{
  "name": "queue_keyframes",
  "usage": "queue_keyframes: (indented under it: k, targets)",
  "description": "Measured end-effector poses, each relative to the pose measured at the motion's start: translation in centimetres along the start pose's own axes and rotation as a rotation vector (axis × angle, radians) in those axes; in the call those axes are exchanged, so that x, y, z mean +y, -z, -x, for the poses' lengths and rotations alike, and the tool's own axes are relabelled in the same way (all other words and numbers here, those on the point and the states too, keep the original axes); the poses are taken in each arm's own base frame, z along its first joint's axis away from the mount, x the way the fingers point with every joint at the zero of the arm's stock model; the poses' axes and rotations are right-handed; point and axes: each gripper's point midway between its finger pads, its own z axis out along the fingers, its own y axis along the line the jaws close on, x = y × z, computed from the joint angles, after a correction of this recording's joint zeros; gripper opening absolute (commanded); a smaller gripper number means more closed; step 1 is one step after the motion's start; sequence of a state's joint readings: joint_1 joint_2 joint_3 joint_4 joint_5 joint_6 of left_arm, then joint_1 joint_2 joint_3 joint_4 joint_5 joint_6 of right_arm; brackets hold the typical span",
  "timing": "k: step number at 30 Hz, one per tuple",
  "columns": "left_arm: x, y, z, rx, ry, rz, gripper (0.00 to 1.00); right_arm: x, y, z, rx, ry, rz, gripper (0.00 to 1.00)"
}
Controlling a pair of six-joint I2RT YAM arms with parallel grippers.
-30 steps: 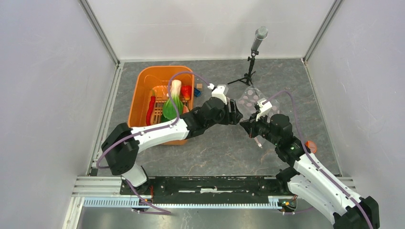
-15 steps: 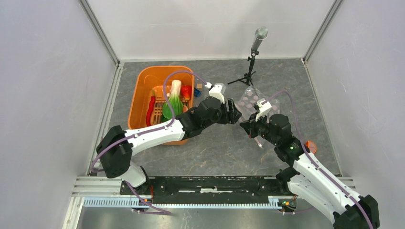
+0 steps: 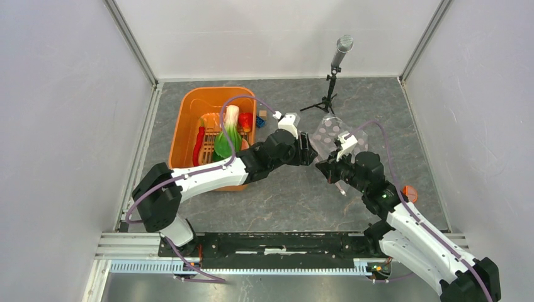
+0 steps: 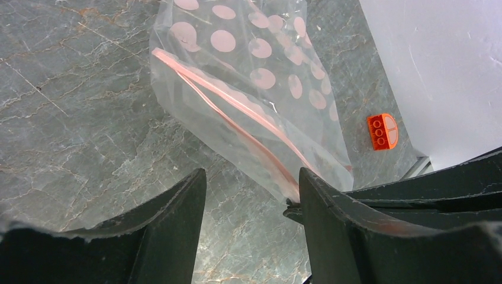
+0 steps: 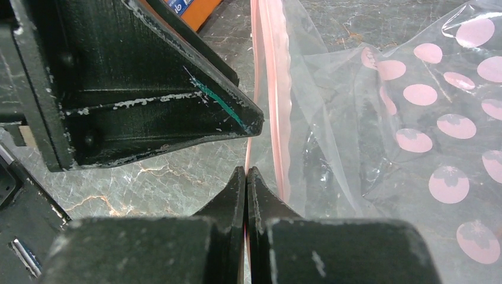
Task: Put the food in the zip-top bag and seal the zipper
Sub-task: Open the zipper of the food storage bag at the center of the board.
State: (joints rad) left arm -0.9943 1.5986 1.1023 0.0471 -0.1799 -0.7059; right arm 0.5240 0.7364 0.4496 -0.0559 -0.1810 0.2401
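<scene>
The clear zip-top bag, printed with pink dots, is held up right of centre. My right gripper is shut on one lip of its pink zipper, pinched between the fingertips. My left gripper is open just beside the bag's mouth, with the zipper just beyond its jaws and nothing in them. The food lies in the orange tub: a green leafy vegetable with a white stalk and red pieces.
Small wooden and blue blocks lie beside the tub. A microphone stand stands at the back. A small orange brick lies near the right wall and also shows in the left wrist view.
My left arm shifted slightly left and then back toward the bag's mouth. My right gripper kept its hold on the bag's edge, barely moving.
</scene>
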Motion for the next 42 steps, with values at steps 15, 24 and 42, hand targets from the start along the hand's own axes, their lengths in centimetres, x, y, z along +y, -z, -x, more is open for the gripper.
queue_keyframes:
  k: [15, 24, 42]
  targets:
    - [0.0, -1.5, -0.5, 0.023, -0.004, 0.014, 0.61, 1.1, 0.1, -0.1, -0.003, 0.047, 0.03, 0.0]
    - [0.2, -1.9, -1.0, 0.043, -0.007, 0.025, 0.69, 1.2, -0.1, -1.0, 0.027, 0.098, 0.027, 0.0]
    - [0.1, -2.1, -1.6, 0.085, -0.009, 0.029, 0.08, 1.1, -0.4, -1.8, 0.014, 0.123, 0.006, 0.05]
